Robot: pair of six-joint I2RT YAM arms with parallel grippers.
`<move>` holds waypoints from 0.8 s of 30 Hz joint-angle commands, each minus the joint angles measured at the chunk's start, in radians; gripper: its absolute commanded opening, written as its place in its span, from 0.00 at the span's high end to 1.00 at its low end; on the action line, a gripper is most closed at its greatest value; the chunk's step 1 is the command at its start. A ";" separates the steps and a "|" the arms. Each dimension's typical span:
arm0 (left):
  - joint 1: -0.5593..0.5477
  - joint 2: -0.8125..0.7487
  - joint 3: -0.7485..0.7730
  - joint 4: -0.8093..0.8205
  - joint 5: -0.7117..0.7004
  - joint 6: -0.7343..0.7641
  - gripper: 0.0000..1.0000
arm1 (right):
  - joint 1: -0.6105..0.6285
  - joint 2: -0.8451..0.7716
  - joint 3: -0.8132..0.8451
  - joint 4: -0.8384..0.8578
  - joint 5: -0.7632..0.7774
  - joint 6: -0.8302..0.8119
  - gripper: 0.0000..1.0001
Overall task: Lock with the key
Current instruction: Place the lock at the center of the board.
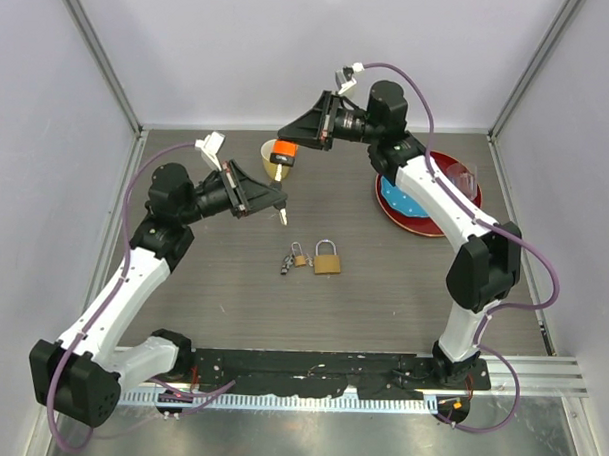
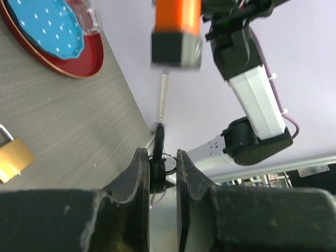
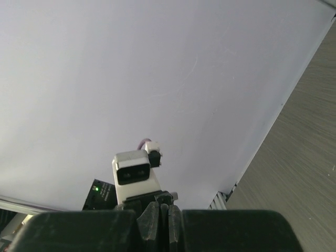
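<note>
1. Right between the fingers of the left gripper (image 2: 160, 156) sits the key (image 2: 158, 143). The jaws stand narrow, pinched on its dark head, and a small ring (image 2: 169, 160) shows in the gap.
2. Just beyond those fingertips, a thin metal shaft (image 2: 163, 100) runs from the key head toward the orange lock (image 2: 176, 26) (it is too blurred to tell whether it enters the lock's black end).
3. The orange lock hangs in the air past the left jaws, at the tip of the right gripper (image 1: 289, 147). Those jaws are pressed almost together on it. The right wrist view shows only a hairline slit between them and hides the lock.
4. Below the left jaws, on the table (image 1: 222, 295), lies a brass padlock (image 1: 326, 260). A smaller padlock (image 1: 296, 257) with keys lies just beside it.
5. Under the right jaws a pale yellow mug (image 1: 264, 153) stands on the table.
6. Farthest beyond the left jaws, a red plate (image 2: 86, 63) carries a blue plate (image 2: 47, 31), and a clear container (image 2: 88, 16) sits at its far rim.
</note>
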 commanded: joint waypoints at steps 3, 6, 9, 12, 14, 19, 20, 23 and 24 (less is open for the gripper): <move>-0.001 -0.073 -0.058 -0.016 0.051 -0.018 1.00 | -0.038 -0.021 0.051 0.110 0.061 0.022 0.98; 0.001 -0.088 -0.072 -0.023 0.045 -0.018 1.00 | -0.044 -0.022 0.053 0.114 0.059 0.024 0.98; -0.001 -0.079 -0.067 -0.018 0.030 -0.014 1.00 | -0.049 -0.018 0.069 0.114 0.054 0.029 0.98; 0.001 -0.043 -0.038 -0.013 0.031 -0.008 1.00 | -0.055 -0.027 0.071 0.093 0.048 0.013 0.98; -0.001 -0.010 -0.024 -0.029 0.027 0.010 1.00 | -0.056 -0.033 0.065 0.056 0.045 -0.020 0.98; -0.001 0.069 0.009 -0.157 -0.012 0.061 1.00 | -0.058 -0.078 -0.039 -0.025 0.048 -0.112 0.98; -0.001 0.082 0.017 -0.189 -0.022 0.090 1.00 | -0.056 -0.088 -0.082 -0.056 0.053 -0.134 0.98; 0.001 0.126 0.017 -0.326 -0.099 0.131 1.00 | -0.056 -0.113 -0.154 -0.135 0.077 -0.237 0.98; 0.001 0.141 0.012 -0.358 -0.117 0.145 1.00 | -0.056 -0.122 -0.176 -0.161 0.082 -0.254 0.98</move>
